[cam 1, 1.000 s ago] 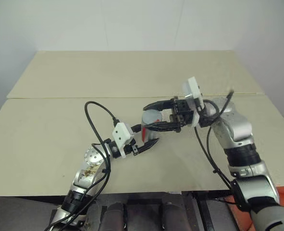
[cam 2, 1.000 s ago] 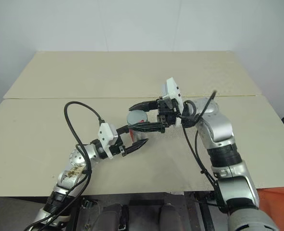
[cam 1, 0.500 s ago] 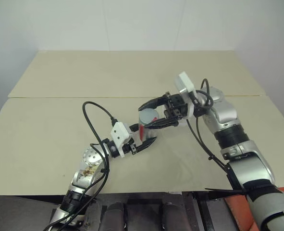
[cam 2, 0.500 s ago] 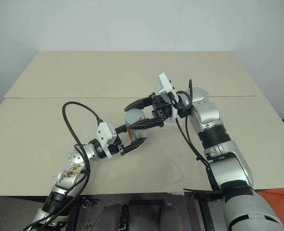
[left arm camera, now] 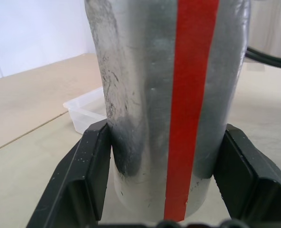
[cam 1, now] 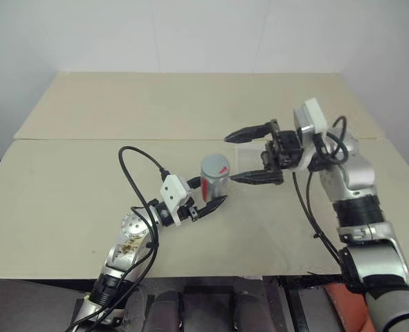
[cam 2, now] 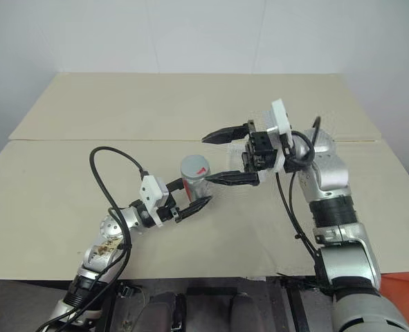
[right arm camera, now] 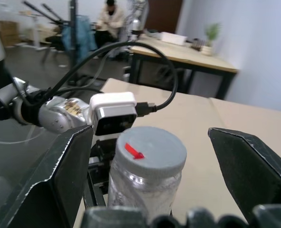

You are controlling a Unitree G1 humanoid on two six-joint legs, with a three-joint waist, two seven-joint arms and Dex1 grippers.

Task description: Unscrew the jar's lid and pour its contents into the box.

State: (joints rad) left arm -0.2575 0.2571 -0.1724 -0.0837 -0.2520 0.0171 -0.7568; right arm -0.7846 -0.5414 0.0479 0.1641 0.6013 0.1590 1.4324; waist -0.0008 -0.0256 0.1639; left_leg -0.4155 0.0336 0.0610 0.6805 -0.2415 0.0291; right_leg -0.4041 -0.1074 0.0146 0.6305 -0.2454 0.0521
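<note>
The jar stands upright above the middle of the beige bench, clamped low on its body by the left pincer, whose two black fingers press against opposite sides of it. It is a pale, whitish-grey cylinder with a straight red stripe running down its side, and its wall looks scuffed and cloudy in the left wrist view. The lid sits on top, a round grey cap as wide as the jar, bearing a small red arrow-like mark. The right pincer hangs just beside the jar at lid height, pointing across toward it with its jaws spread wide apart and touching nothing. The box, a shallow clear plastic tray, lies on the bench beyond the jar; the left wrist view gives its pale rim and corner plainly, while from the head views it is a faint clear outline behind the right pincer. The right wrist view looks over the lid to the left arm's white camera block and looping black cable, and beyond them to a room with tables and a seated person.
</note>
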